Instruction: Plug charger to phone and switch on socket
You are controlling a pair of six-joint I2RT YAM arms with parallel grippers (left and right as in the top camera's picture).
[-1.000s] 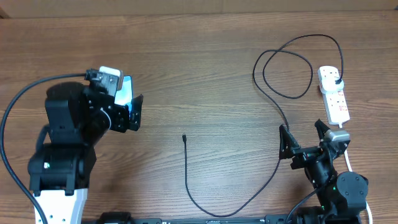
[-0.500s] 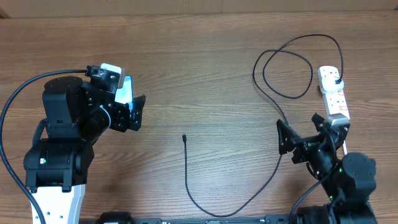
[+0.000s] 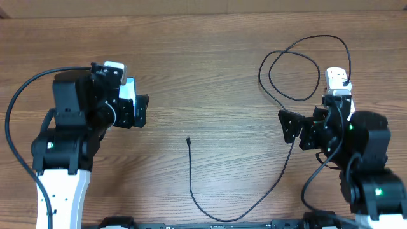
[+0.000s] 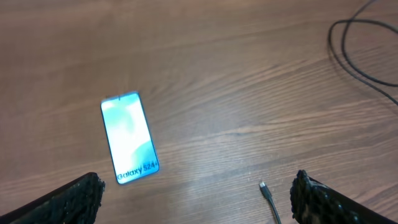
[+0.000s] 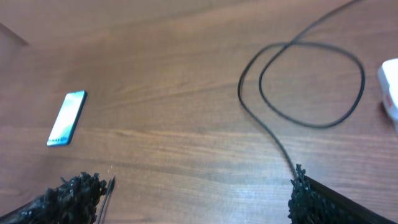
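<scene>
The phone (image 4: pixel 129 138) lies flat with its light-blue screen up, and in the overhead view the phone (image 3: pixel 130 87) is partly hidden under my left arm. My left gripper (image 4: pixel 199 200) hangs open above the wood, with the phone ahead to its left. The charger's connector tip (image 4: pixel 263 185) lies near its right finger. The thin black charger cable (image 3: pixel 191 178) runs from the tip (image 3: pixel 189 140), curves right and loops up to the socket (image 3: pixel 335 77). My right gripper (image 5: pixel 193 199) is open and empty over the cable, beside the socket (image 5: pixel 390 93).
The cable's loop (image 3: pixel 294 70) lies on the wood left of the power strip. My right arm (image 3: pixel 362 146) covers the lower part of the strip. The table's far edge (image 3: pixel 203 11) runs along the top.
My right arm has moved away from the near edge, up to the power strip, and now covers its lower part. My left arm has shifted slightly forward. Both grippers stayed open.
</scene>
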